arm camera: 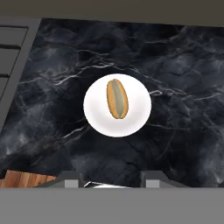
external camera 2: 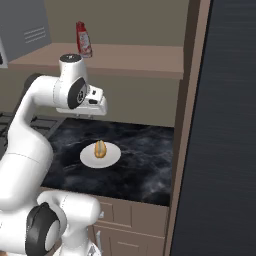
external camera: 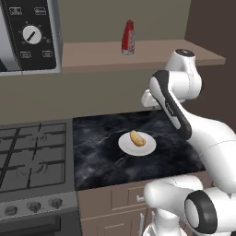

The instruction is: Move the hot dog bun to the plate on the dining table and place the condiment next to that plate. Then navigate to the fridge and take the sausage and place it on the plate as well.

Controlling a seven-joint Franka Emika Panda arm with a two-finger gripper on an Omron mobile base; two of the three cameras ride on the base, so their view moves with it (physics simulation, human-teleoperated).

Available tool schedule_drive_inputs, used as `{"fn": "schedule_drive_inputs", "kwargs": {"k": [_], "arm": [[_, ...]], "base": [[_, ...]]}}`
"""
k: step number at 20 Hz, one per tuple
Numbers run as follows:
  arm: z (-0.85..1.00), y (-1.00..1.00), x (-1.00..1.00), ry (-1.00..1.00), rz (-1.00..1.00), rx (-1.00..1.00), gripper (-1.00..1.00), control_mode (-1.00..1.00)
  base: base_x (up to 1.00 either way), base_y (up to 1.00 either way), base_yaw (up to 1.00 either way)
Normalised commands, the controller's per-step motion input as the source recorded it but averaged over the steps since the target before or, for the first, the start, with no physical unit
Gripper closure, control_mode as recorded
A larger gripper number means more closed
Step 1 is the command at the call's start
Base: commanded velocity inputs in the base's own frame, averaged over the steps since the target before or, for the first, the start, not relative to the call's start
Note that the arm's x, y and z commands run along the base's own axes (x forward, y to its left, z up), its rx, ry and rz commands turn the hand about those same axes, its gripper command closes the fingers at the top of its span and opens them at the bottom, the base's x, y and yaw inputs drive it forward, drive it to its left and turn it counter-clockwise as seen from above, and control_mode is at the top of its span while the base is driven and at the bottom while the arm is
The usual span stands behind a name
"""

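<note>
I count one hot dog bun (arm camera: 117,99), one small plain white plate (arm camera: 97,118) under it, and one red condiment bottle (external camera: 128,38). The bun lies on the middle of that white plate, which sits on the black marbled worktop (external camera: 101,161) just right of the gas hob (external camera: 32,154). From my hand camera the bun's long axis runs toward the back wall and the front edge of the counter, its paler split facing up. The bottle stands upright on the wooden shelf (external camera: 92,57) above the worktop, well apart from the plate. My gripper (external camera 2: 92,113) hangs over the worktop, above and behind the plate, fingers spread open and holding nothing.
</note>
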Motion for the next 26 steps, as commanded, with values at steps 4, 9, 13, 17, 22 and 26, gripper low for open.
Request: {"fn": "schedule_drive_inputs", "kwargs": {"k": [4,9,13,17,22,26], "arm": [[-0.04,0.01,-0.26,-0.03,0.00,0.00,-1.00,-1.00],[-0.72,0.19,-0.36,0.07,0.00,-0.10,-1.00,-1.00],[-0.78,0.21,0.00,0.28,0.00,-0.14,-1.00,-1.00],[-0.56,0.27,0.16,0.16,0.00,-0.12,-1.00,-1.00],[-0.32,0.06,0.42,0.05,0.00,0.00,-1.00,-1.00],[-0.20,0.00,0.46,0.08,0.00,0.00,-1.00,-1.00]], "base": [[0.00,0.00,0.00],[0.00,0.00,0.00],[0.00,0.00,0.00],[0.00,0.00,0.00],[0.00,0.00,0.00],[0.00,0.00,0.00]]}}
